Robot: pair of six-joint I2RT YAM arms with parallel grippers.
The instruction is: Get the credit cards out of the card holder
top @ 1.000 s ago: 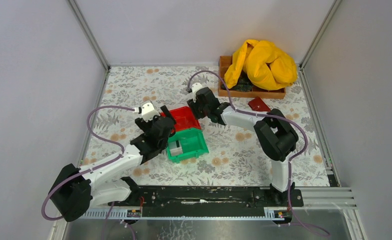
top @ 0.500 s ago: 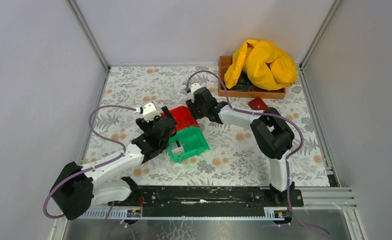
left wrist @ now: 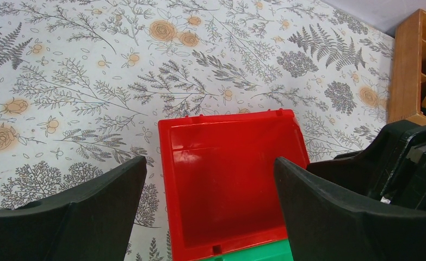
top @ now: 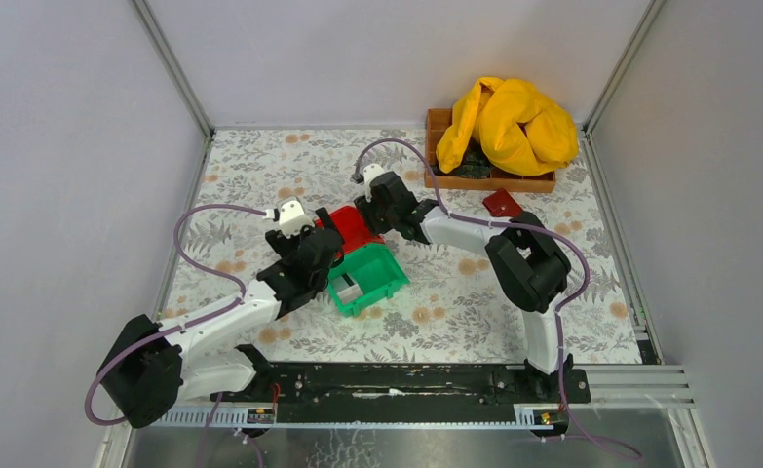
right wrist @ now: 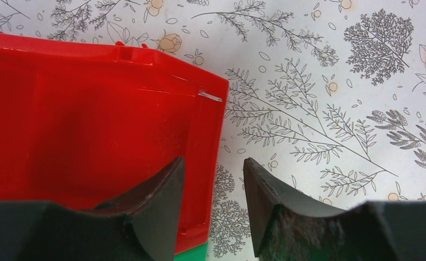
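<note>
Currently, left claw (left wrist: 209,164): released, jaws spread wide. It hangs above the red bin (top: 356,226) and touches nothing that shows.
Left claw fingers (left wrist: 85,209): in the wrist view, one is over the floral tabletop (top: 455,302) on the bin's 9 o'clock side. The other's tip is just inside its 3 o'clock wall.
Right claw (right wrist: 213,163): released, jaws parted, though less widely than the left claw's. They straddle a side wall of the red bin, one finger over the inside and one over the tabletop outside. Whether either finger touches the wall cannot be told.
Red bin: bright red and open-topped, near the middle of the tabletop. Seen from overhead, the left claw is at its 8 o'clock and the right claw at its 1 o'clock.
Green bin (top: 372,278): at the red bin's 6 o'clock, touching its near edge and turned askew.
Credit cards (top: 345,289): a pale grey flat shape lying inside the green bin. It is too small to count the cards.
Card holder (top: 504,203): dark red and flat on the tabletop, at 3 o'clock from the right claw and well apart from it. It lies just beside the near edge of the wooden tray (top: 475,181).
Wooden tray: toward 1 o'clock on the tabletop, by the far wall.
Yellow cloth (top: 509,122): heaped over the tray.
</note>
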